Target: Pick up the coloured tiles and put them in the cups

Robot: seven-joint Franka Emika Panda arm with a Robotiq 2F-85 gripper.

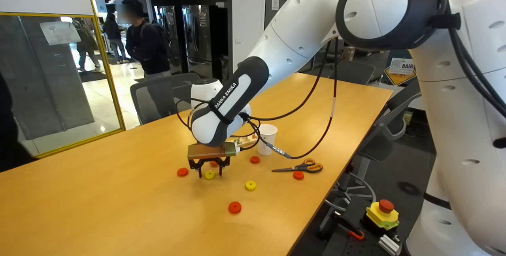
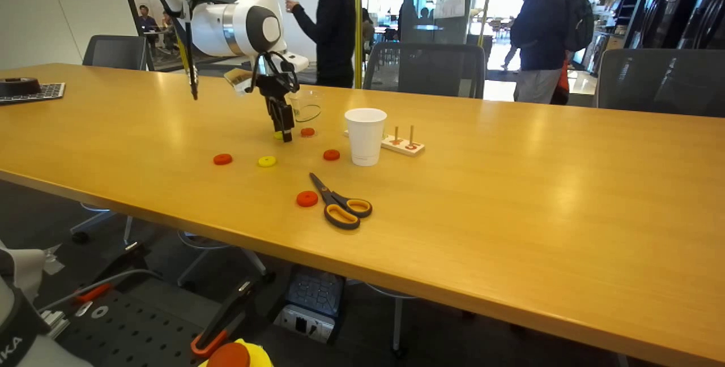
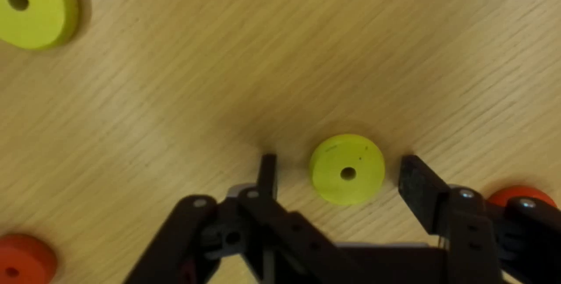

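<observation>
Spread fingers point(image 3: 418, 194) straddle 1 yellow tile point(image 3: 347, 187), ungripped; 5 more tiles point(image 1: 235, 208) lie loose. The clear cup point(image 2: 311, 105) may hold 1 red tile point(image 2: 307, 132); the white cup's point(image 2: 365, 140) inside is hidden.

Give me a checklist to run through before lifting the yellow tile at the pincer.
1. Yellow tile within the span of the open pincer: ok.
2. Tile gripped: not ok, gaps show on both sides.
3. Red tile clear of the pincer: cannot tell, partly hidden behind it in the wrist view.
4. Scissors apart from the pincer: ok.
5. White cup upright: ok.
6. White cup empty: cannot tell, its bottom is hidden.
</observation>
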